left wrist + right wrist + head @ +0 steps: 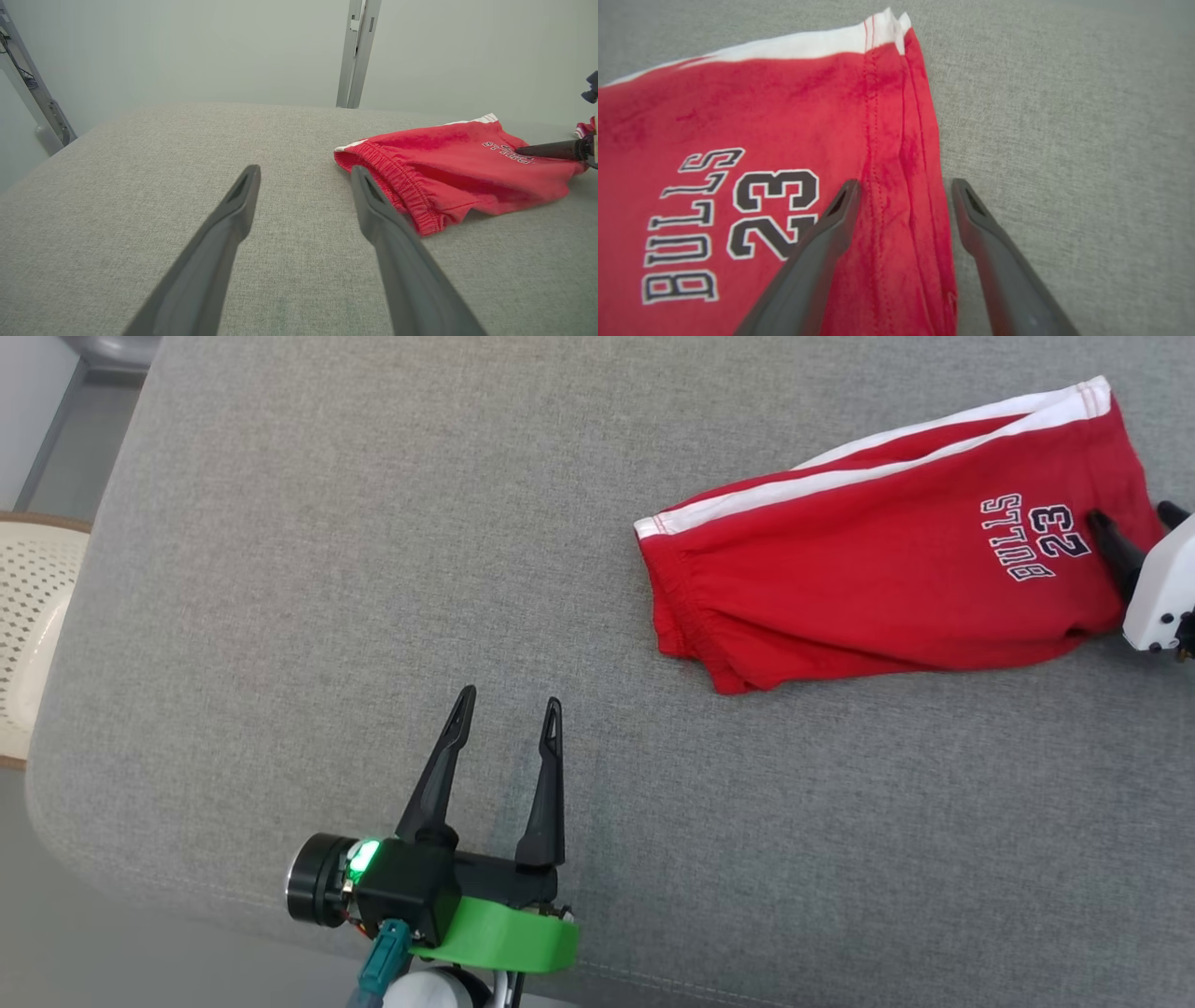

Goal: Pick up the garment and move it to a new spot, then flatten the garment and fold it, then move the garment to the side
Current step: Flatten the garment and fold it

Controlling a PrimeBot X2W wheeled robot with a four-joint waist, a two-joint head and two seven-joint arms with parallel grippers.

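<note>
Red jersey shorts [887, 569], folded, far right on grey upholstered surface [373, 569] | soft, light, limp: likely best taken at hem [887, 140] or waistband [406, 196] | right claw [1131, 513] spread astride hem edge, pinching nothing | left claw [510, 698] spread, well apart | right wrist view resolves doubled hem stitching; left wrist view, waistband gathers

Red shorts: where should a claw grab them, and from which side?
The stitched leg hem beside the 23 print, from the right. That edge lies flat and layered at the shorts' right end, and the open right claw straddles it.
</note>
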